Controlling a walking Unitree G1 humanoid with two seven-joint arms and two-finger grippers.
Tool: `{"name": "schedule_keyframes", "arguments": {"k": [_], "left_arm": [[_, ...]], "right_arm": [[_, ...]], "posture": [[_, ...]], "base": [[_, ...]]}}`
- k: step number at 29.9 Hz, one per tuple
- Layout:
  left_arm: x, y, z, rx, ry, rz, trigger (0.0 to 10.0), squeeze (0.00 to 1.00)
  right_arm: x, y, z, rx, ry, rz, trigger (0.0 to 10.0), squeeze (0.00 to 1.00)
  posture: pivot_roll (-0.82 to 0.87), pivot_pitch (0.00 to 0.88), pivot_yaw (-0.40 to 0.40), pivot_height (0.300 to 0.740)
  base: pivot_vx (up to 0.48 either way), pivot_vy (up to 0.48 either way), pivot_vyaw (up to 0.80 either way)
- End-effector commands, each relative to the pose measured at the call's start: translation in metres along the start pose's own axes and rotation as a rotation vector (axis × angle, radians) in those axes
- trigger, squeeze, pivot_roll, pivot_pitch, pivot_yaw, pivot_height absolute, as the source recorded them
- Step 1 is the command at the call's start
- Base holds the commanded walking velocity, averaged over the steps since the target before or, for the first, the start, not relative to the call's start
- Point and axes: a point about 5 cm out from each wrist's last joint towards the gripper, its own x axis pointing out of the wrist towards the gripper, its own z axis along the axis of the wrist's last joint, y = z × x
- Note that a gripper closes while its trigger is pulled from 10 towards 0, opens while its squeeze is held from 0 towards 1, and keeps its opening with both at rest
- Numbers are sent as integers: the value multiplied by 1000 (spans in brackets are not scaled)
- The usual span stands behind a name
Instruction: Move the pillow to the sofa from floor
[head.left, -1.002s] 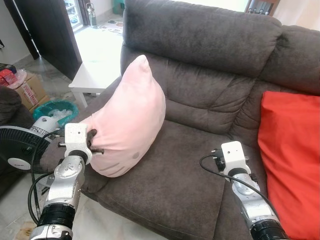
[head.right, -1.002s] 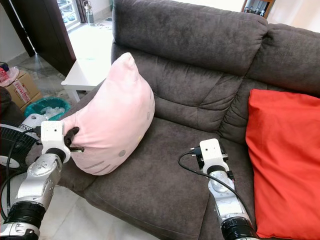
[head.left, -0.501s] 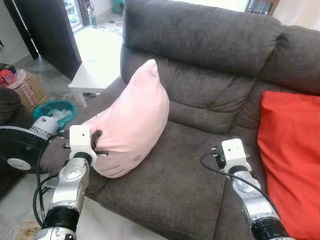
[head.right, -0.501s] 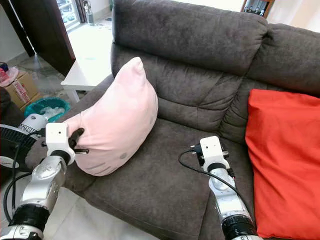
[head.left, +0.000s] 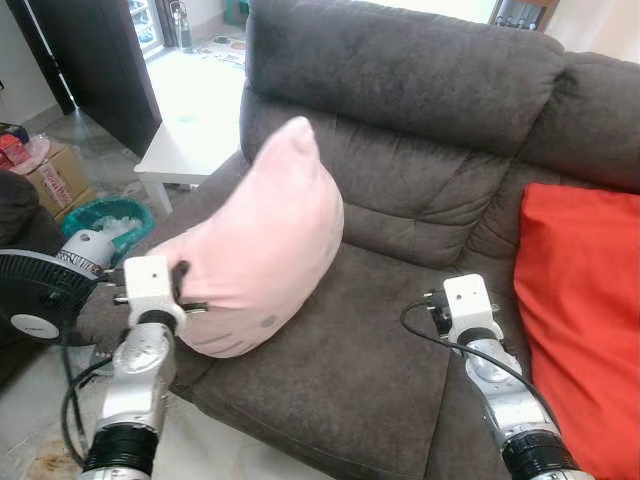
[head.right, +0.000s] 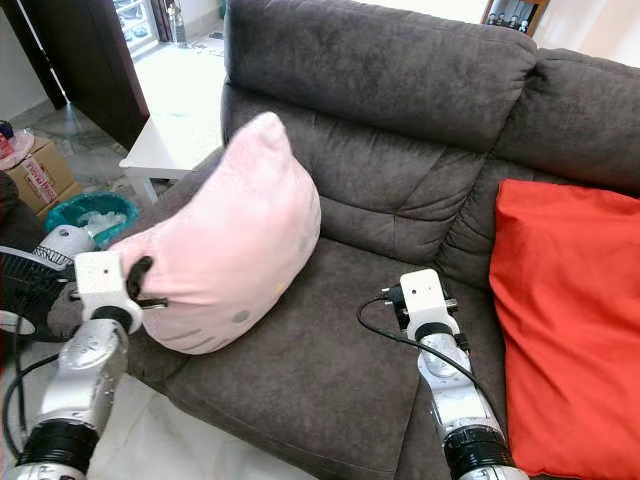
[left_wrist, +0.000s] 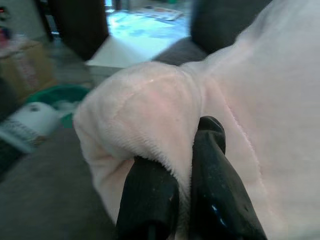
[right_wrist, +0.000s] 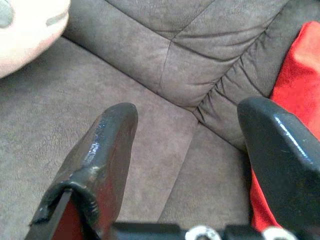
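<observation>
A pale pink pillow (head.left: 262, 250) leans on the left end of the dark grey sofa (head.left: 400, 90), over the seat and the left armrest. My left gripper (head.left: 182, 288) is shut on the pillow's lower left corner; in the left wrist view its black fingers (left_wrist: 200, 190) pinch a fold of the pink pillow (left_wrist: 150, 100). My right gripper (right_wrist: 187, 125) stands open over the sofa seat (right_wrist: 130, 65), to the right of the pillow, with nothing between its fingers.
A red cushion (head.left: 585, 320) lies on the right side of the sofa. Left of the sofa stand a white low table (head.left: 190, 140), a black fan (head.left: 35, 295), a teal bin (head.left: 105, 215) and a cardboard box (head.left: 60, 175). A dark door (head.left: 95, 60) rises at the back left.
The pillow has tipped a little to the right, over the seat, still held by my left gripper, which has drawn slightly left. The right arm has stayed put.
</observation>
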Motion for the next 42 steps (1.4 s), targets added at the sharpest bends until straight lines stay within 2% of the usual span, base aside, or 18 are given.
{"name": "schedule_keyframes", "arguments": {"k": [1, 4, 5, 6, 8, 12, 16, 18, 20, 21, 25, 27, 31, 35, 37, 38, 40, 42], "left_arm": [[0, -12, 0, 15, 18, -114, 10000, 0], [-11, -41, -8, 174, 82, -419, 10000, 0], [-22, -49, -15, 226, 131, -565, 10000, 0], [-22, -49, -15, 226, 131, -565, 10000, 0], [-37, -51, -25, 302, 203, -699, 10000, 0], [-45, -45, -30, 336, 254, -759, 10000, 0], [-21, -17, -19, 374, 197, -449, 10000, 0], [-11, -2, -13, 349, 170, -282, 10000, 0], [-3, 17, -3, 254, 132, -83, 10000, 0], [1, 36, 5, 163, 95, 83, 10000, 0], [1, 52, 12, 80, 60, 208, 10000, 0], [-2, 71, 12, -33, 48, 373, 10000, 0], [-9, 88, 1, -153, 95, 529, 10000, 0], [-9, 83, -5, -145, 122, 496, 10000, 0], [-2, 62, -6, -119, 145, 305, 10000, 0], [1, 40, -6, -21, 143, 120, 10000, 0], [0, 25, -7, 19, 138, 10, 10000, 0], [1, 15, -5, -19, 115, -28, 10000, 0]], "right_arm": [[0, -2, -1, 2, -3, -1, 10000, 0], [-1, -3, -1, 1, -2, -1, 10000, 0], [0, -3, -1, 1, -1, -2, 10000, 0], [0, -3, -1, 1, -1, -2, 10000, 0], [0, -2, -1, 3, -2, 0, 10000, 0], [0, 2, 0, 4, -4, 10, 10000, 0], [1, 2, 0, 3, -3, 12, 10000, 0], [1, 2, 0, 3, -3, 12, 10000, 0], [1, 1, 0, 3, -4, 11, 10000, 0], [1, 1, 0, 2, -4, 10, 10000, 0], [1, 0, 0, 1, -4, 9, 10000, 0], [1, -1, 0, -1, -3, 9, 10000, 0], [1, 0, 0, 0, -5, 11, 10000, 0], [1, 0, 1, -2, -7, 13, 10000, 0], [2, -1, 1, -3, -8, 12, 10000, 0], [2, -1, 1, -4, -8, 12, 10000, 0], [2, -1, 2, -5, -9, 11, 10000, 0], [2, -1, 3, -6, -14, 7, 10000, 0]], "posture": [[147, 67, -93, 740], [149, 68, -92, 740], [153, 70, -90, 740], [153, 70, -90, 740], [154, 71, -91, 740], [158, 71, -94, 740], [160, 71, -94, 740], [158, 70, -93, 740], [153, 70, -95, 740], [152, 70, -96, 740], [152, 70, -97, 740], [152, 70, -97, 740], [151, 70, -100, 740], [151, 69, -103, 740], [153, 67, -105, 740], [153, 67, -105, 740], [153, 67, -105, 740], [151, 64, -103, 740]], "base": [[0, 0, 0], [0, 0, 0], [0, 0, 0], [0, 0, 0], [0, 0, 0], [0, 0, 0], [0, 0, 0], [0, 0, 0], [0, 0, 0], [0, 0, 0], [0, 0, 0], [0, 0, 0], [0, 0, 0], [0, 0, 0], [0, 0, 0], [0, 0, 0], [0, 0, 0], [0, 0, 0]]}}
